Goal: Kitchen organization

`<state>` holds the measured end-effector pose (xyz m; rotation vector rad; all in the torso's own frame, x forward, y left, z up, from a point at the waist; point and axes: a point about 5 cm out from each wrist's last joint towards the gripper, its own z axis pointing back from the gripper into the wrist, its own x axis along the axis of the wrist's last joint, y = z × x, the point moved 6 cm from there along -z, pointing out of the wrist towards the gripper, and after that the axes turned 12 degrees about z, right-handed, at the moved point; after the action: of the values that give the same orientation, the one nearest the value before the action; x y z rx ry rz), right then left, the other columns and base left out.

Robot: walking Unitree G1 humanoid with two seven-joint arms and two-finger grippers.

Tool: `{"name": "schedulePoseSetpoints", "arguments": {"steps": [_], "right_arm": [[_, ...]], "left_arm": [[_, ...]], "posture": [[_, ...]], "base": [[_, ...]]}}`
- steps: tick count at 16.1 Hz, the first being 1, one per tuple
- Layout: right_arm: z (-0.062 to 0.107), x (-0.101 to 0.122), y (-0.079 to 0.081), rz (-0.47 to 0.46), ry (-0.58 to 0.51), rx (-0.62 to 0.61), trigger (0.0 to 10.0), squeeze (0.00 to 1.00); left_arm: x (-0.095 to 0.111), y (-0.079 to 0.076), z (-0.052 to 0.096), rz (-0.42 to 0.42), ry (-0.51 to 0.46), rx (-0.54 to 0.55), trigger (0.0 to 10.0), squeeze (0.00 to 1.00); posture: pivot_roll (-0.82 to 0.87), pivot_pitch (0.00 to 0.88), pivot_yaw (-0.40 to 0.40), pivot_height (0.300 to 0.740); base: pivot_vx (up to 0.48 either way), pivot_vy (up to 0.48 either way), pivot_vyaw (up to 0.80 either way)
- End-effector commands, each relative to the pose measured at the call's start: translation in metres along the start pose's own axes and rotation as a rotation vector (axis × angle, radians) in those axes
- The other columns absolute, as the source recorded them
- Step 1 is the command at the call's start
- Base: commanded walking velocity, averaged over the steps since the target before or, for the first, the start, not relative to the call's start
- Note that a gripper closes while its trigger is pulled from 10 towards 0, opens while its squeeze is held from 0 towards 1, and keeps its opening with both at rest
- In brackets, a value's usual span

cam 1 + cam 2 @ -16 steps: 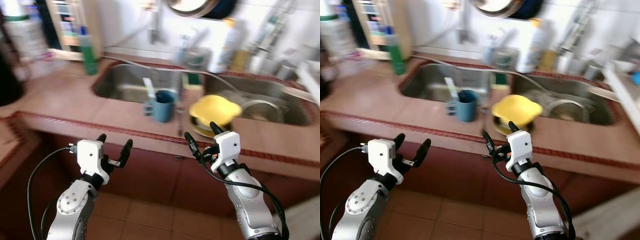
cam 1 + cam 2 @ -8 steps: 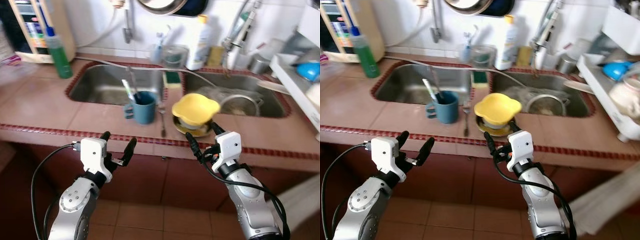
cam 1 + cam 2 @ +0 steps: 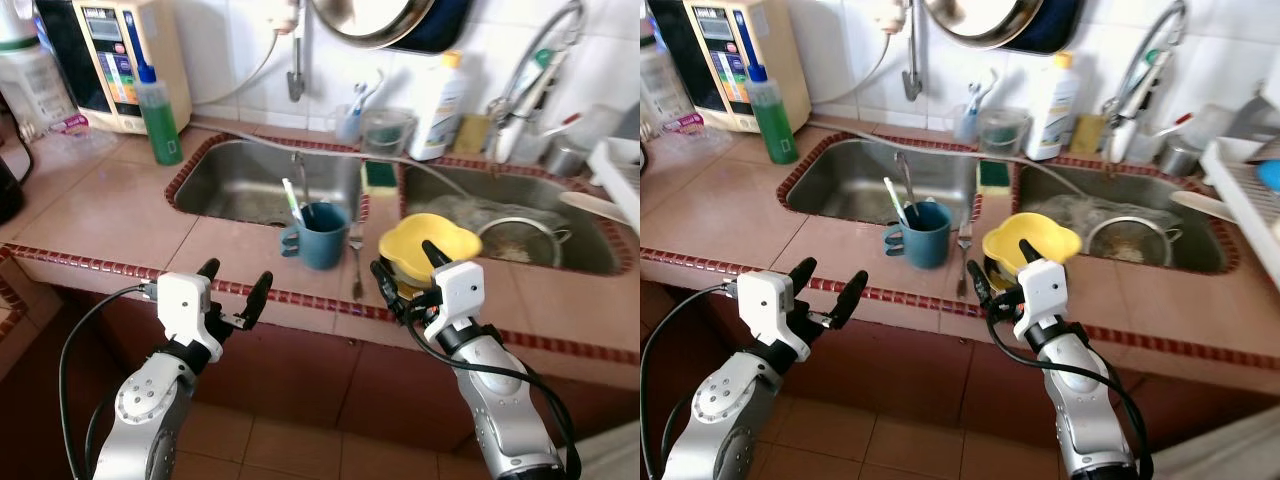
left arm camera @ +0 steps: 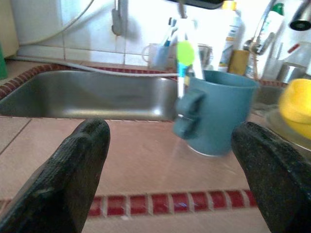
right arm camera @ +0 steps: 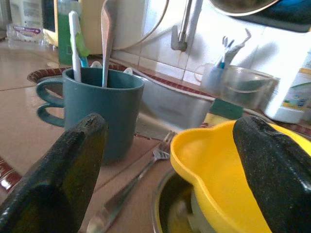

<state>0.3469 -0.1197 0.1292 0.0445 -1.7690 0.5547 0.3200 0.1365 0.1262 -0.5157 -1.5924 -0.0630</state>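
Nothing looks organised yet, as far as I can judge: all items sit loose on the counter and both grippers are empty. Whole job appears still ahead.

Left gripper [image 3: 232, 287], lower left of the head view, hovers short of the counter edge, fingers spread wide, holding nothing. Right gripper [image 3: 404, 268], lower centre-right, also spread wide and empty, its fingertips just in front of the yellow bowl [image 3: 429, 240].

Teal mug [image 3: 318, 234]: centre of frame, upright on the tiled strip before the left sink [image 3: 240, 180], handle toward frame left. Holds a toothbrush [image 5: 75, 39] with green-white head and a spoon-like utensil, both leaning upright.

Fork [image 3: 356, 262]: lies flat between mug and bowl, touching neither as far as I can tell.

Yellow bowl: scalloped rim, nested in a metal dish [image 5: 167, 206], right of the mug.

Green bottle [image 3: 159, 118] stands at upper left, beside a white appliance [image 3: 125, 60]. White bottle [image 3: 438, 95] at upper centre-right, behind the sinks.
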Motion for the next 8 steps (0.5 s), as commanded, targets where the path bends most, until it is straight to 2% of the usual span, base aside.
{"name": "schedulePoseSetpoints", "arguments": {"steps": [1,4,8], "right_arm": [[-0.003,0.010,-0.006,0.012,-0.036,-0.009,10.0,0.00],[-0.003,0.010,-0.005,0.013,-0.039,-0.005,10.0,0.00],[-0.003,0.012,-0.004,0.013,-0.058,0.005,10.0,0.00]], "left_arm": [[0.010,-0.001,-0.002,-0.015,-0.029,-0.008,10.0,0.00],[0.011,-0.001,-0.003,-0.012,-0.038,-0.011,10.0,0.00],[0.021,-0.004,-0.003,0.012,-0.085,-0.032,10.0,0.00]], "posture": [[-0.10,0.000,-0.014,0.740],[-0.10,0.000,-0.015,0.740],[-0.10,0.000,-0.017,0.740]], "base": [[0.371,0.000,0.00],[0.334,0.000,0.00],[0.000,0.000,0.00]]}}
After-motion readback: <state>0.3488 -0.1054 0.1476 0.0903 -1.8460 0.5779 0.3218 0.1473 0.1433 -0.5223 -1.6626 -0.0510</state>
